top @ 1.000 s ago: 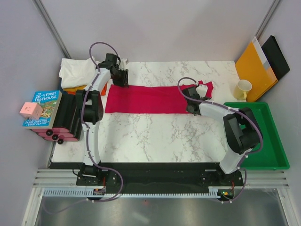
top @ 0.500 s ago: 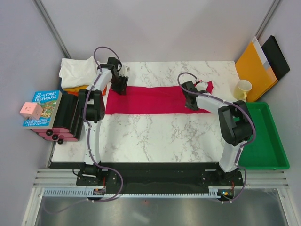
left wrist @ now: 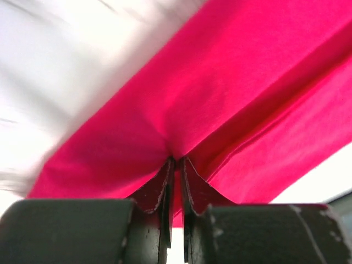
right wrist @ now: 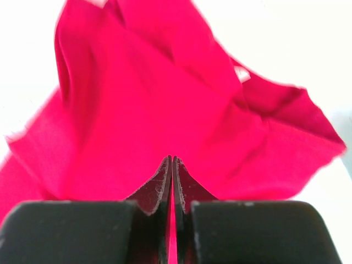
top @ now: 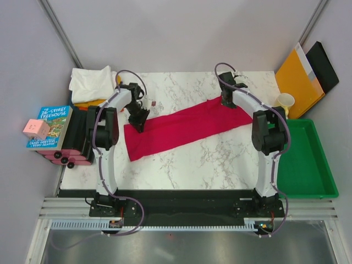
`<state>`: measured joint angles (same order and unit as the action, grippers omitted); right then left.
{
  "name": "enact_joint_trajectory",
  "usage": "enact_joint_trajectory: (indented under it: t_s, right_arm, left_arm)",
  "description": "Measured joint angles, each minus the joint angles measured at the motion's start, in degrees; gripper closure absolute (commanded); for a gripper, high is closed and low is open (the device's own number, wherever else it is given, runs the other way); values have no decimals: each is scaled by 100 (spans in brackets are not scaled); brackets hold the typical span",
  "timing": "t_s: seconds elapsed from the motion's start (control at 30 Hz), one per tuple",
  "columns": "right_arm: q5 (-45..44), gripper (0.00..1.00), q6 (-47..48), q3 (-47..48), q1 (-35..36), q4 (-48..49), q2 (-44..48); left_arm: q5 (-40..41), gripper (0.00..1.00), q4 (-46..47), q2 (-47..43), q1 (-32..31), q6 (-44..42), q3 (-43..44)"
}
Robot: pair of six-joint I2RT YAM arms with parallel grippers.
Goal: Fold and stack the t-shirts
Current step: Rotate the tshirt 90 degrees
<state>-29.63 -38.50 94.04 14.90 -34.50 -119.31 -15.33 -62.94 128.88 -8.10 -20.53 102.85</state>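
Note:
A crimson red t-shirt (top: 187, 126), folded into a long strip, lies slanted across the marble table (top: 181, 165). Its left end is nearer me and its right end is farther back. My left gripper (top: 137, 117) is shut on the cloth at the strip's left end. In the left wrist view, red fabric (left wrist: 220, 99) is bunched between the tips of that gripper (left wrist: 177, 160). My right gripper (top: 227, 101) is shut on the far edge near the right end. The right wrist view shows that gripper (right wrist: 172, 159) with red cloth (right wrist: 143, 110) pinched in it. A white t-shirt (top: 91, 82) lies on an orange one (top: 87, 103) at the back left.
A green tray (top: 308, 165) sits off the table's right side. Behind it are a pale cup (top: 285, 103), an orange-yellow envelope (top: 297, 80) and a black folder (top: 324, 66). At the left are a book (top: 50, 125), a pink cube (top: 36, 129) and a black-and-pink stack (top: 77, 140).
My left gripper has closed on the shirt's left end and pulled it toward me. The right gripper has carried the right end toward the back. The strip now lies diagonally.

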Motion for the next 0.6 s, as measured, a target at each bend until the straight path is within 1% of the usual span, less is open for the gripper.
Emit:
enact_joint_trajectory:
  t_s: [0.1, 0.13, 0.23, 0.3, 0.33, 0.47, 0.6]
  right_arm:
    - [221, 89, 111, 715, -133, -177, -498]
    - [289, 85, 144, 890, -168, -205, -634]
    - [437, 79, 258, 1296, -232, -328, -968]
    - [511, 76, 328, 1427, -238, -409, -1075]
    - [551, 72, 363, 1467, -238, -433, -1099]
    - [737, 64, 481, 1648, -238, -568, -1117]
    - [1027, 63, 588, 1974, -240, -605, -1117]
  left_arm:
    - [-39, 86, -195, -254, -195, -203, -503]
    - [-50, 86, -282, -326, -293, -269, -647]
    - [-144, 87, -507, -479, -566, -444, -962]
    - [-260, 87, -662, -616, -741, -562, -1108]
    - [-319, 87, -737, -717, -809, -610, -1156]
    - [-455, 87, -942, -1185, -1093, -713, -1274]
    - [-538, 88, -1071, -1685, -1558, -761, -1458]
